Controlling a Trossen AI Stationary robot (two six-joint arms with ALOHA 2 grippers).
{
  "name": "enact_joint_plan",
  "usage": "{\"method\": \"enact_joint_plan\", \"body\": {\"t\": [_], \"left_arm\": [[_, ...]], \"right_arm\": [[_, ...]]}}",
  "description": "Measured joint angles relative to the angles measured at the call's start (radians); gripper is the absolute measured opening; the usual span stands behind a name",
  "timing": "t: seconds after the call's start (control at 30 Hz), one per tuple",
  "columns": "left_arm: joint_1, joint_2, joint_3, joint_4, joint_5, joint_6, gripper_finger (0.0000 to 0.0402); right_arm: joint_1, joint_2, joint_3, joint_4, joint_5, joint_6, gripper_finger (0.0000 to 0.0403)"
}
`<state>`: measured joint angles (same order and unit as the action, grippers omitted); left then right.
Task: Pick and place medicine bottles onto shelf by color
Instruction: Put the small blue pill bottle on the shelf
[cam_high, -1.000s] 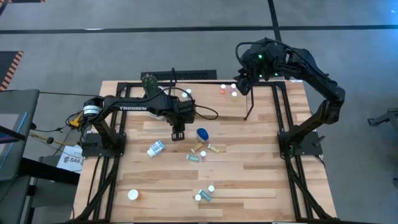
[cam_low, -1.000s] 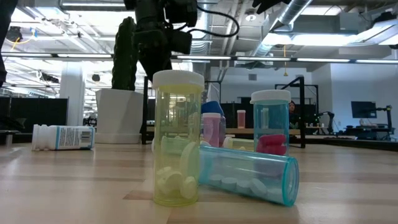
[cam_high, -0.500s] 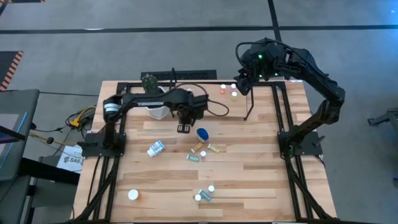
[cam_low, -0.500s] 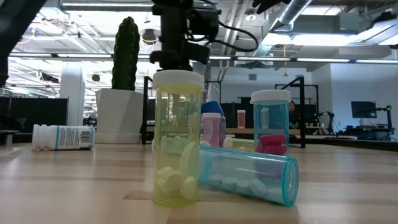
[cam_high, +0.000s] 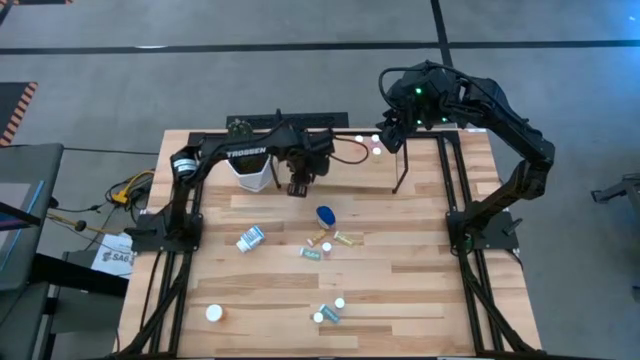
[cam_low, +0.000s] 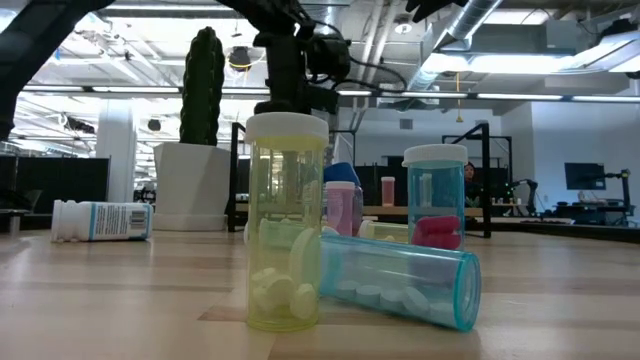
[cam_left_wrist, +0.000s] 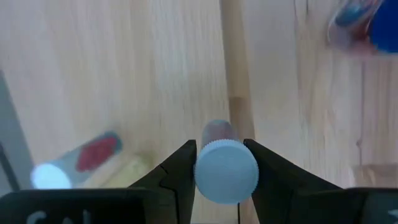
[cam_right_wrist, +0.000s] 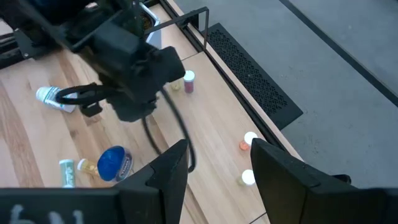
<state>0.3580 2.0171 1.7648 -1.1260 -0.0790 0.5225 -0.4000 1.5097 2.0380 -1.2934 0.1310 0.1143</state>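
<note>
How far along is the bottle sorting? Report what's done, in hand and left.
Done: a few small white-capped bottles stand on the light wooden black-railed shelf. In hand: the left claw grips another white-capped bottle. Left: the rounded blue bottle and several small ones lie on the plank tabletop. The right claw waits open over the shelf.

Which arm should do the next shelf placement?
Left. Its gripper is shut on a white-capped bottle near the shelf. Right gripper hangs empty, jaws open, over the shelf's far corner.
</note>
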Motion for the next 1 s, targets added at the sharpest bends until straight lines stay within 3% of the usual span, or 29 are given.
{"method": "enact_joint_plan", "body": {"t": [0.2, 0.47, 1.0], "left_arm": [[0.033, 0.039, 0.0, -0.009, 0.078, 0.005, 0.0113], [0.046, 0.046, 0.0, 0.043, 0.03, 0.013, 0.0112], [0.109, 0.046, 0.0, 0.048, 0.047, -0.039, 0.0112]], "right_arm": [[0.0, 0.0, 0.0, 0.0, 0.0, 0.0, 0.0195], [0.0, 0.0, 0.0, 0.0, 0.0, 0.0, 0.0195], [0.0, 0.0, 0.0, 0.0, 0.0, 0.0, 0.0195]]}}
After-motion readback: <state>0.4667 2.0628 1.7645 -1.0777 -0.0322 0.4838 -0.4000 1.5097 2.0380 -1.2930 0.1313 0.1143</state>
